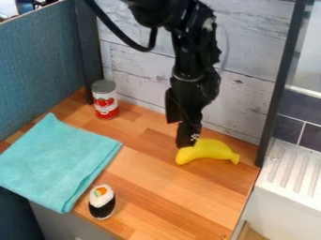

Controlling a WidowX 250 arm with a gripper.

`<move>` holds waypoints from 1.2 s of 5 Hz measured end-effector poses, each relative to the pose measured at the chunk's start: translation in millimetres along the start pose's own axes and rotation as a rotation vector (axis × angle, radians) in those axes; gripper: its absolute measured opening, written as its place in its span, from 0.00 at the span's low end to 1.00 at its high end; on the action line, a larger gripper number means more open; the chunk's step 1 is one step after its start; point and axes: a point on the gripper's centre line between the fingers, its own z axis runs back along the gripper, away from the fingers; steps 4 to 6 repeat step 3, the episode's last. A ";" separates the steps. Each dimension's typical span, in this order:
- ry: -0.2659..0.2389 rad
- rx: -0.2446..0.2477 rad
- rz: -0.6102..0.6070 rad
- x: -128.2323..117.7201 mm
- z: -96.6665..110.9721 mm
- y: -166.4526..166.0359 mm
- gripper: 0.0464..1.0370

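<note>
The pincer (187, 140) is held low and pointed downward over the worktop (163, 183), its tip set at the left part of the yellow banana (210, 150), so that the fruit is kept within its immediate reach. The banana is laid on its side near the back right of the worktop, its hump turned towards the boarded wall (248, 98), a pose in which it can be rested without rolling. The can (105, 99) is stood upright on its flat base by the dark post (89, 51), well apart from the pincer. The teal cloth (56, 159) is spread flat at the left, and the toy sushi (102, 201) is placed just beside it, near the front edge.

How far the pincer is open cannot be told, nor whether the banana is gripped, since the place where they seem to meet is masked by the black tip. A little of the banana's upper left is covered there. The cloth is cut off at the left, and its front corner is perhaps hung over the edge.
</note>
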 end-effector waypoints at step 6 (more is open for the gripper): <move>0.133 -0.154 0.359 -96.2 35.9 -49.1 0.96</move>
